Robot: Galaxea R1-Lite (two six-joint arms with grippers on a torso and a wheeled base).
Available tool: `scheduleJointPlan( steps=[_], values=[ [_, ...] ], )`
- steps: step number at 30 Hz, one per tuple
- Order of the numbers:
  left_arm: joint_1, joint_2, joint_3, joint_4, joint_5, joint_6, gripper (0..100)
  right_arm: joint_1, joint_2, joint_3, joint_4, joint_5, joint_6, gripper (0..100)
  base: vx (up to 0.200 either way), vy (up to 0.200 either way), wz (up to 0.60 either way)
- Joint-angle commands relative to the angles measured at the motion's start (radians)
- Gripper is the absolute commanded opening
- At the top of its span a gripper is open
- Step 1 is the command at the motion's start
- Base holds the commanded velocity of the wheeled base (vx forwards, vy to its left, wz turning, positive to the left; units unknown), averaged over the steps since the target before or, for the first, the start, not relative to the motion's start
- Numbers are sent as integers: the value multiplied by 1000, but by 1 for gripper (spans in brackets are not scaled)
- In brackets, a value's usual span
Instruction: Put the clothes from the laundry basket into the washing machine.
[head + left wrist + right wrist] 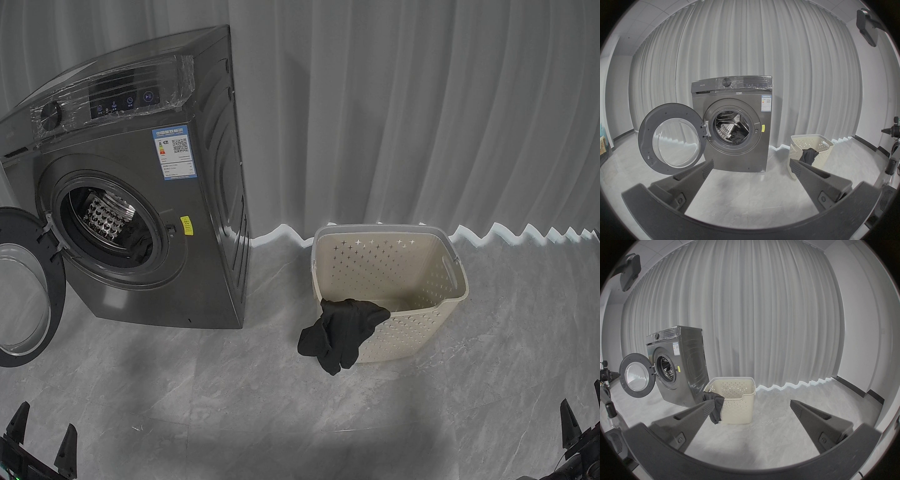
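A grey front-loading washing machine [144, 187] stands at the left, its round door [22, 287] swung open; a dark garment [139, 240] lies inside the drum. To its right sits a cream perforated laundry basket [437, 262] with a black garment [340, 331] draped over its front rim. My left gripper [40, 434] is low at the near left, open and holding nothing. My right gripper [581, 415] sits low at the near right, also open and holding nothing. Both are far from the basket. The left wrist view shows the machine [734, 125] and basket [809, 147].
Grey tiled floor [250, 400] stretches between me and the machine and basket. White curtains [406, 112] hang behind both. The open door juts out toward the near left.
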Motion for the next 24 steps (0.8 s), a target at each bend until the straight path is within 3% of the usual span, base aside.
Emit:
scheduleJointPlan(
  steps=[1,4,7,8,9,12,18,20,24],
  values=[
    [0,-15,18,0,-1,-1,100,-1,-15,18,1,0,5,100,0,0,0],
    [0,-15,18,0,-4,1,100,-1,-15,10,-28,29,2,100,200,0,0],
    [0,-15,18,0,-5,1,100,0,-15,-111,-51,68,2,100,200,0,0],
    [0,-15,18,0,-5,1,100,0,-15,-111,-51,68,2,100,200,0,0],
    [0,-15,18,0,-7,1,100,2,2,-169,-2,97,2,100,200,0,0],
    [0,-15,18,0,-7,1,100,16,146,-199,65,184,5,100,200,0,0],
    [0,-15,18,0,-7,1,100,83,569,-240,24,368,20,100,33,0,0],
    [0,-15,18,0,-7,1,100,108,704,-258,-36,388,15,100,0,0,0],
    [0,-15,18,0,-7,1,100,194,959,-277,-237,382,31,100,0,0,0]
  ],
)
